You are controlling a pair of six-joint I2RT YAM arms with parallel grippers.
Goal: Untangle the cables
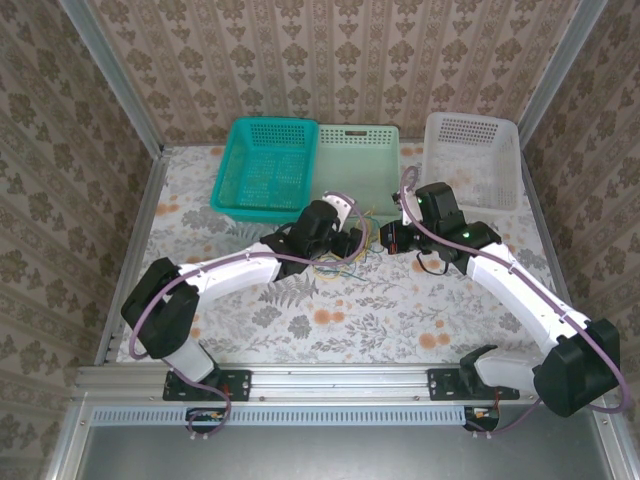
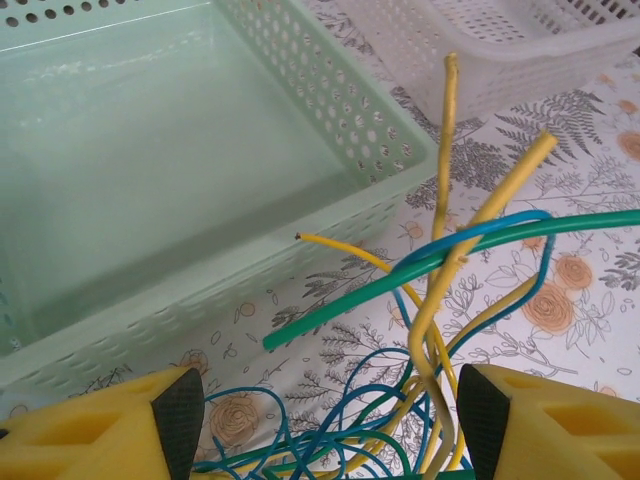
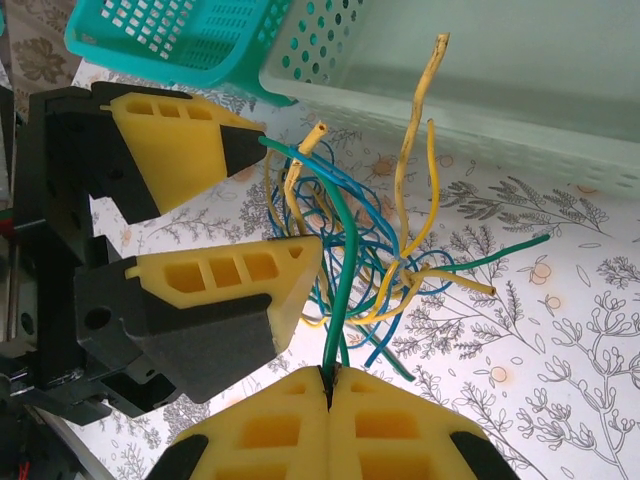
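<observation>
Clearly the job is at an early stage. The cables [image 1: 330, 266] lie in one knotted heap on the surface [image 1: 400, 320], just in front of the mint basket [image 1: 358, 133], and none of them lies inside that basket.

The right hand [image 3: 328, 385] is clamped shut on the green cable [image 3: 347, 260]. It pinches the strand between its fingertips, so the strand rises out of the heap and runs across in front of the basket's near wall.

The left hand [image 2: 330, 425] stands open and grips nothing. Its two fingers sit either side of the heap, with yellow cables [image 2: 445, 150] and a blue cable [image 2: 500, 222] poking up between them towards the basket.

Judging by this, one strand has been singled out but not pulled free, since it passes among the yellow and blue loops close to where they bunch together. Nearly everything looks left to do: draw the green one clear of the heap, then part each of the others until no strand crosses another in front of the basket.
</observation>
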